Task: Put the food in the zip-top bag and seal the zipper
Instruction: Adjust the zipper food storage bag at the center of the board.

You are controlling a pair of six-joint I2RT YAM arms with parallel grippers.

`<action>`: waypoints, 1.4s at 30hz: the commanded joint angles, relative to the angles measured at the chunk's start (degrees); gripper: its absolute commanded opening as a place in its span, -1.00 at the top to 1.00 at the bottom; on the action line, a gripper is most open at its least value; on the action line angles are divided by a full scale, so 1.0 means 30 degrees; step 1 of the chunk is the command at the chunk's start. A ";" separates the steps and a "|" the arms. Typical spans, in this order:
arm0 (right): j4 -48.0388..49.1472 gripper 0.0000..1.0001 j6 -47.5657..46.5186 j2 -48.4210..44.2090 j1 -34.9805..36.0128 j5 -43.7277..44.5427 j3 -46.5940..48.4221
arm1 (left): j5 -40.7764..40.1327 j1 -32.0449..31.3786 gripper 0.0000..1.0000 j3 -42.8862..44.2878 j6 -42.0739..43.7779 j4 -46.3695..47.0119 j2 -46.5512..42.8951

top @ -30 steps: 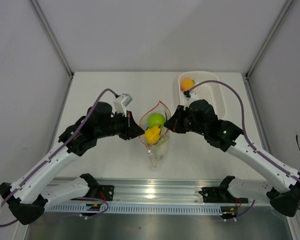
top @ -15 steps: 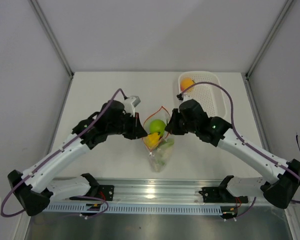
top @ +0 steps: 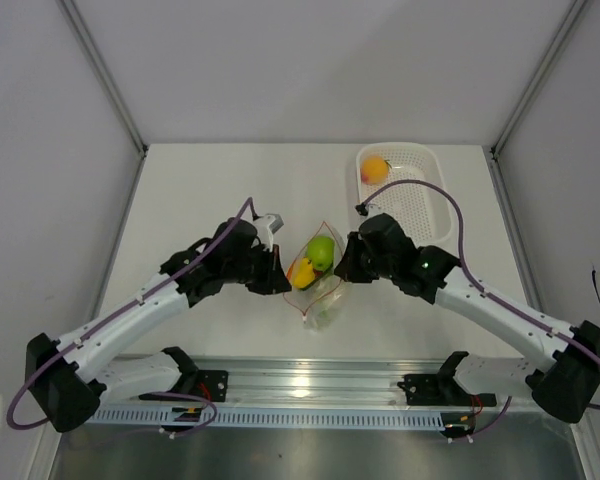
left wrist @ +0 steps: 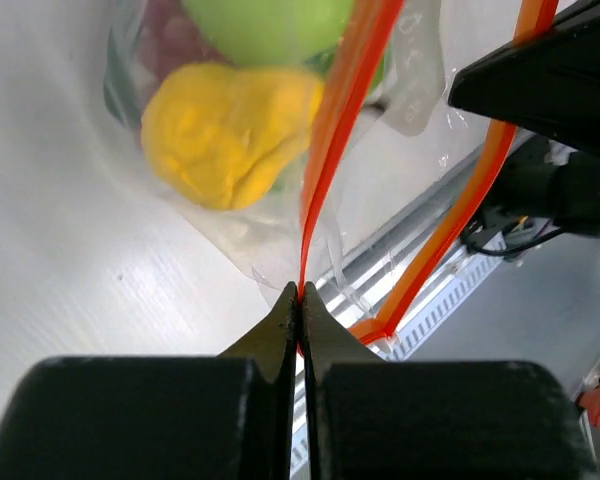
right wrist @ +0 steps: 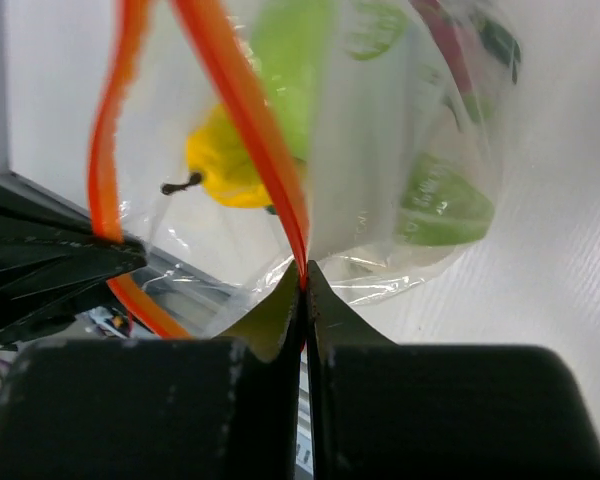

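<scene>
Though most food (top: 321, 251) fills the centre zip-top bag (top: 320, 302), left gripper (top: 286, 282) and right gripper (top: 342, 268) pinch its gaping zipper (left wrist: 325, 140) at nine and three o'clock, and the orange-yellow fruit (top: 373, 168) sits in the basket (top: 416, 196) at one o'clock.

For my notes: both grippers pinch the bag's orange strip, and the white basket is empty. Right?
Only the basket is wrong: an orange fruit lies in its far corner, as the top view shows. The left gripper and right gripper do pinch the strip of the bag.
</scene>
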 commanded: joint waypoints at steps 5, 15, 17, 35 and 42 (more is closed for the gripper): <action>-0.0254 1.00 -0.1222 0.1481 0.0094 0.0416 0.3678 | -0.0527 0.0062 0.99 0.4807 0.0959 -0.1326 -0.0044; -0.0433 1.00 -0.1692 0.0281 0.0301 0.0387 0.5186 | -0.0584 0.0062 0.99 0.5025 0.0491 -0.1387 -0.1685; -0.0227 0.92 -0.1605 0.0425 0.0155 0.0359 0.4161 | -0.0761 0.0062 0.99 0.3996 0.0491 -0.1242 -0.1510; 0.0681 -0.63 -0.5295 0.1833 -0.2181 0.0387 0.7232 | -0.0616 0.0208 0.99 0.2645 0.0579 0.0195 -0.0484; 0.2611 -0.80 -0.4945 0.3791 -0.8449 -0.1137 0.7615 | -0.0498 0.0208 0.99 0.2821 0.0491 0.0078 -0.0982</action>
